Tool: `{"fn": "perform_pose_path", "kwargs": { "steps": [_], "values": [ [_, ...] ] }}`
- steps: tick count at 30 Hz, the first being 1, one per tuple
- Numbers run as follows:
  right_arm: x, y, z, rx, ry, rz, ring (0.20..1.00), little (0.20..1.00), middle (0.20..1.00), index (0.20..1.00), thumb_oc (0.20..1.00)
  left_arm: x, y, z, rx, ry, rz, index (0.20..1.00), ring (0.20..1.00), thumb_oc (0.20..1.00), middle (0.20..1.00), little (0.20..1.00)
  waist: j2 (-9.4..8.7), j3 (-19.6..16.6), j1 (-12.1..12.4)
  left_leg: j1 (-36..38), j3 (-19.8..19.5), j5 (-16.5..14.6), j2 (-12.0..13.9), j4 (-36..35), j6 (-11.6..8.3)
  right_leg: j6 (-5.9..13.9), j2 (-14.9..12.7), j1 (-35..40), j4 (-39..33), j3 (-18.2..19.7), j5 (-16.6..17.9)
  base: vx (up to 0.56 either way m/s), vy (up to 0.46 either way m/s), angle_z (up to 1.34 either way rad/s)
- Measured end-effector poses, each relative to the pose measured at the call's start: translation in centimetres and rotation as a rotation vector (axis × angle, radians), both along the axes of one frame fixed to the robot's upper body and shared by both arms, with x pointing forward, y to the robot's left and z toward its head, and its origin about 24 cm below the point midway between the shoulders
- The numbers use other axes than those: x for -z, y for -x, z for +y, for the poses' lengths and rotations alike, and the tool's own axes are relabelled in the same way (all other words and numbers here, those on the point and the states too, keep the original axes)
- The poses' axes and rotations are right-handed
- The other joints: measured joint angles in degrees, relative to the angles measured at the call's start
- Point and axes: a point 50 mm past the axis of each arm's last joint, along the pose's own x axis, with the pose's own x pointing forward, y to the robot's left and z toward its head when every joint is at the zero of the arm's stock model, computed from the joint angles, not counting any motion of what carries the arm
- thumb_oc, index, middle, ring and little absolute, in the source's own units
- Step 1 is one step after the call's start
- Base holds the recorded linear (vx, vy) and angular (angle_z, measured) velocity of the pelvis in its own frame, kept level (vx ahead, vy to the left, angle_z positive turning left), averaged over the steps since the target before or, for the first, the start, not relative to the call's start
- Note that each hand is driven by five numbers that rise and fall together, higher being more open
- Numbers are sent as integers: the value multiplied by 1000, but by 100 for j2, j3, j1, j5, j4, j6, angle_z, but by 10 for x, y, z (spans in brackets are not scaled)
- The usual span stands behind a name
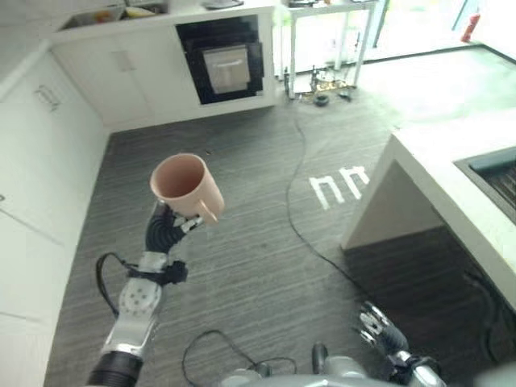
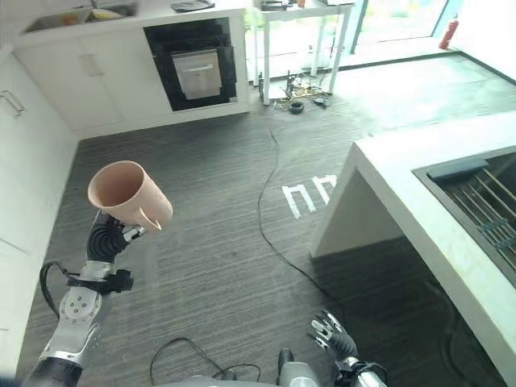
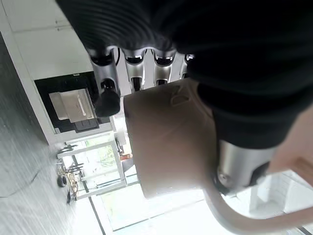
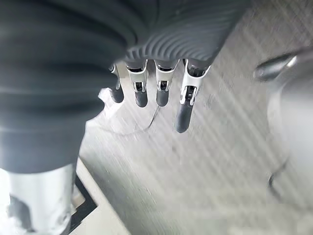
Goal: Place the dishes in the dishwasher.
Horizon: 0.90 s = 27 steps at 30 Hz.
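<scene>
Transport of one dish looks under way, with nothing yet loaded as far as these views show. The robot's left hand [image 1: 167,230] has its fingers curled round a pale pink, smooth-sided mug with a loop handle [image 1: 187,185], carried aloft above the grey striped floor [image 1: 242,266] with its open mouth turned up and away from the robot. In the left wrist view the fingers [image 3: 134,68] lie along the mug's wall and the thumb presses the other side, so the grasp looks firm.

Taking the mug as the landmark: the black built-in dishwasher with a silvery panel [image 1: 226,64] stands well beyond it, set in the white cabinet run [image 1: 129,81] on the far side of the room. The white counter with a dark sunken sink [image 2: 451,210] lies well off to the mug's right. The right hand [image 2: 330,334] hangs low, well apart from the mug, its fingers loose and straight, holding nothing.

Judging by the gap, the walk to the dishwasher, the opening of it if closed, and the placing all remain.
</scene>
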Motion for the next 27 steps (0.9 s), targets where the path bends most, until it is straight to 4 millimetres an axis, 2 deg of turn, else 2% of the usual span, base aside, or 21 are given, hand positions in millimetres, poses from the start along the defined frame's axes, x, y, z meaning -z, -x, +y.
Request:
{"fn": "perform_pose_path", "kwargs": {
  "steps": [2, 3, 7, 9, 10, 11, 14, 18, 22, 27],
  "values": [
    [-5, -6, 5, -26, -14, -24, 1000, 1000, 1000, 1000, 1000, -4, 4, -7, 29, 17, -10, 200, 200, 200, 200, 200, -59, -13, 2, -15, 480, 67, 130, 18, -99, -147, 137, 268, -410, -176, 123, 32, -361, 55],
    [-5, -7, 6, -31, -12, -24, 1000, 1000, 1000, 1000, 1000, -4, 5, -7, 34, 18, -9, 200, 200, 200, 200, 200, -53, -13, 6, -16, 491, 119, 174, 29, -178, -152, 178, 330, -470, -233, 125, 5, -276, 40],
    [-3, -5, 3, -13, 6, 4, 1000, 1000, 1000, 1000, 1000, -4, 5, -9, 64, 11, 1, 200, 200, 200, 200, 200, -19, -2, 14, -41, 513, 174, 232, 220, -256, -253, 265, 463, -484, -331, 40, -21, -100, 15],
    [-3, -3, -3, 6, 27, 16, 1000, 1000, 1000, 1000, 1000, -5, 1, -13, 108, 3, 0, 200, 200, 200, 200, 200, -11, 9, -55, -245, 698, 292, 205, 407, -416, -265, 224, 481, -473, -527, -26, -52, -19, 35],
    [-2, -1, -4, 10, 31, 23, 1000, 1000, 1000, 1000, 1000, -6, 0, -14, 118, 0, -3, 200, 200, 200, 200, 200, -15, 12, -62, -285, 771, 327, 192, 436, -417, -275, 204, 483, -472, -594, -33, -34, 25, 60],
    [0, 7, -10, 18, 49, 45, 1000, 1000, 1000, 1000, 1000, -8, -4, -17, 141, -6, -13, 200, 200, 200, 200, 200, -18, 25, -107, -327, 1016, 420, 171, 469, -376, -315, 158, 491, -460, -709, -40, -12, 92, 44],
    [3, 13, -20, 42, 82, 66, 1000, 1000, 1000, 1000, 1000, -10, -5, -17, 160, -20, -16, 200, 200, 200, 200, 200, 84, 78, -171, -197, 1185, 412, 215, 150, -331, -377, 176, 472, -376, -774, -120, 10, 160, 20],
    [4, 21, -30, 89, 95, 74, 1000, 1000, 1000, 1000, 1000, -21, -16, -21, 185, -30, -50, 200, 200, 200, 200, 200, 314, 121, -350, -97, 1455, 392, 260, -226, -287, -274, 167, 437, -373, -915, -70, 17, 153, 20],
    [8, 32, -27, 88, 91, 105, 1000, 1000, 1000, 1000, 1000, -17, -19, -24, 185, -28, -11, 200, 200, 200, 200, 200, 240, 154, -328, -115, 1474, 332, 90, -234, -194, -93, -14, 439, -381, -927, -33, 16, 133, 3],
    [13, 39, -19, 79, 80, 126, 1000, 1000, 1000, 1000, 1000, -9, -16, -19, 137, -21, 53, 200, 200, 200, 200, 200, 145, 135, -275, -120, 1427, 308, -70, -235, -162, -37, -192, 560, -479, -1107, 23, -9, 63, 18]
  ]
}}
